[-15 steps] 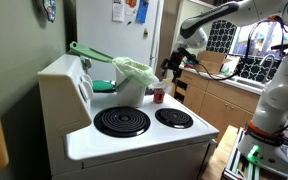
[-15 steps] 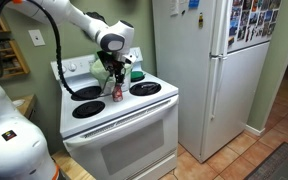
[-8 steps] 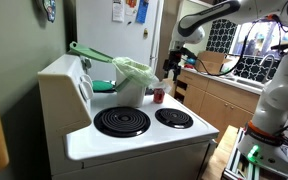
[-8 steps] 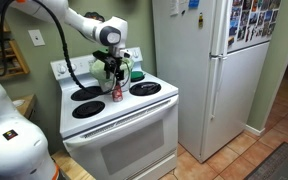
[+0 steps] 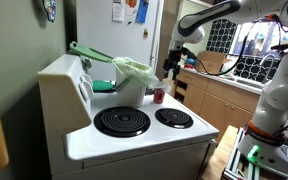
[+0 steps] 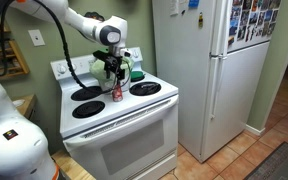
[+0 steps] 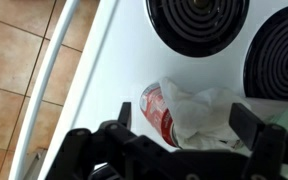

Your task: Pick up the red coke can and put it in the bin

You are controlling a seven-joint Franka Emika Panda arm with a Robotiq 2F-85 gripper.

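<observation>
The red coke can [image 5: 159, 96] stands on the white stove top [image 5: 134, 140] between the burners and the bin; it also shows in the other exterior view [image 6: 117, 92]. The bin [image 5: 132, 78], lined with a crinkled light-green bag, stands just behind it. My gripper [image 5: 171, 68] hangs open a little above the can, also seen in an exterior view [image 6: 114, 70]. In the wrist view the can [image 7: 155, 108] lies between my open fingers [image 7: 184, 125], partly covered by pale crinkled plastic [image 7: 202, 110].
Two black coil burners [image 5: 122, 121] [image 5: 173, 118] lie in front of the can. A flat darker-green piece [image 5: 89, 52] sticks out behind the bin. A white fridge [image 6: 209, 70] stands beside the stove. Wooden cabinets [image 5: 219, 100] are beyond the stove.
The arm's wrist lifted and shifted slightly a second ago; since half a second ago nothing has visibly moved. The can has stayed in place.
</observation>
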